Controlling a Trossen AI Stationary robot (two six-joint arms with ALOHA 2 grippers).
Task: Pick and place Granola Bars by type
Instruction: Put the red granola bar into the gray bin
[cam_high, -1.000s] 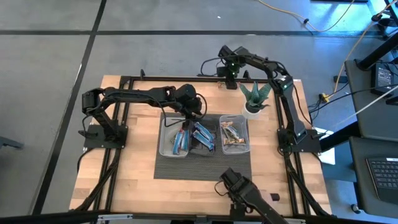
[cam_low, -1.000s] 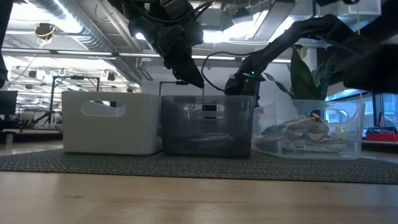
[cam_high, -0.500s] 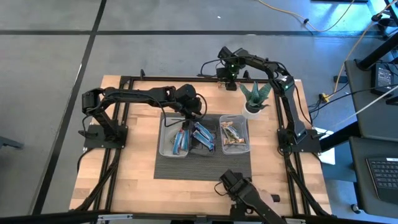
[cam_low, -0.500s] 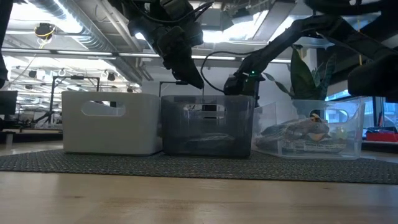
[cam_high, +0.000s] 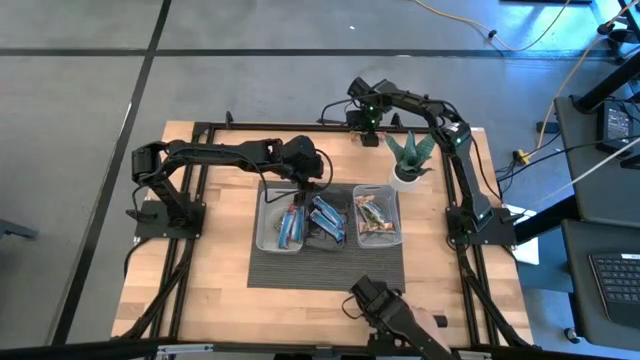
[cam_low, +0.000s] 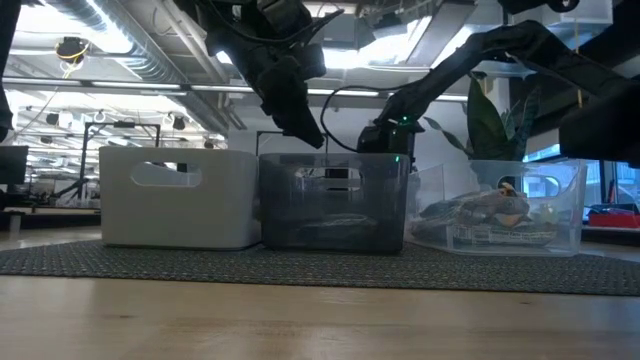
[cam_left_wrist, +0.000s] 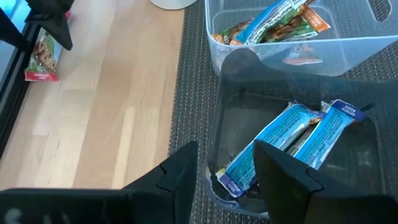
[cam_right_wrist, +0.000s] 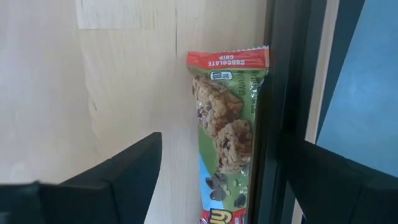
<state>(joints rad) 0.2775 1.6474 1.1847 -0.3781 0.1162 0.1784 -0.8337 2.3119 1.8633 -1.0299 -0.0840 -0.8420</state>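
The right hand (cam_right_wrist: 217, 186) hovers with fingers spread wide over a green, red-topped chocolate chip granola bar (cam_right_wrist: 227, 137), which lies flat at the far edge of the table (cam_right_wrist: 124, 74), touching the dark frame rail (cam_right_wrist: 283, 93); the bar looks light, thin and crinkly, its wrapper probably slippery; the rail blocks one long side (awkward for a finger), so a pinch across the middle after nudging it clear seems safest. The left hand (cam_left_wrist: 227, 168) hangs over the middle bin (cam_left_wrist: 292, 99) holding blue bars (cam_left_wrist: 273, 140), fingers partly apart and pinching nothing visible; tan and green bars fill the neighbouring clear bin (cam_left_wrist: 348, 46).
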